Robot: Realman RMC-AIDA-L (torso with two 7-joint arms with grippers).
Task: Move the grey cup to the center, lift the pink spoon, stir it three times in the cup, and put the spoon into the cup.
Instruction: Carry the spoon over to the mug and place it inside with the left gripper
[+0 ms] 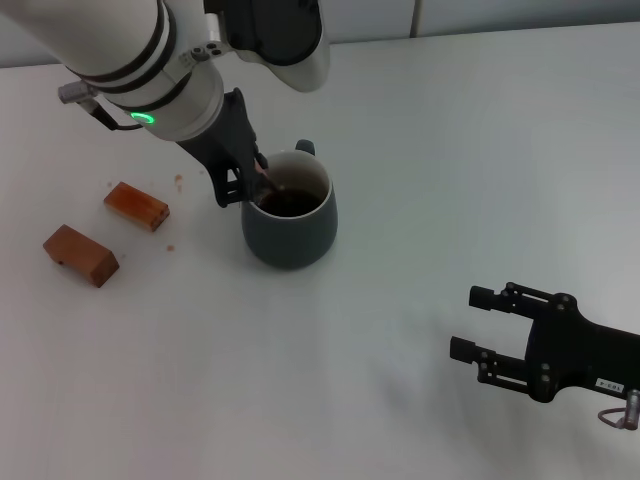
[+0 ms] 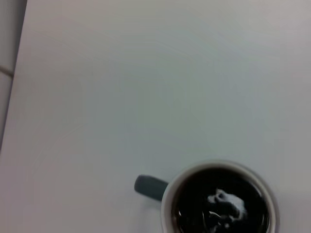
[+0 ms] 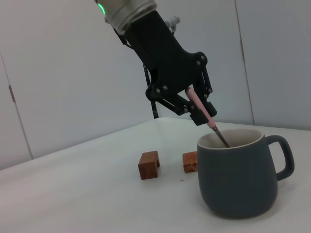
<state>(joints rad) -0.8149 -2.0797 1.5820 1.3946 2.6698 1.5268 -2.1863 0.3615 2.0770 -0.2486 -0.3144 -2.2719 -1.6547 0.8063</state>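
Note:
The grey cup (image 1: 290, 212) stands on the white table with dark liquid inside and its handle toward the far side; it also shows in the left wrist view (image 2: 219, 200) and the right wrist view (image 3: 241, 174). My left gripper (image 1: 243, 170) hangs just above the cup's left rim and is shut on the pink spoon (image 3: 200, 108). The spoon slants down, its metal end dipping inside the cup. My right gripper (image 1: 478, 322) is open and empty, low over the table at the front right, far from the cup.
Two brown wooden blocks (image 1: 137, 206) (image 1: 80, 255) lie on the table left of the cup; they also show in the right wrist view (image 3: 148, 165). A few crumbs lie near them. The table's far edge meets a pale wall.

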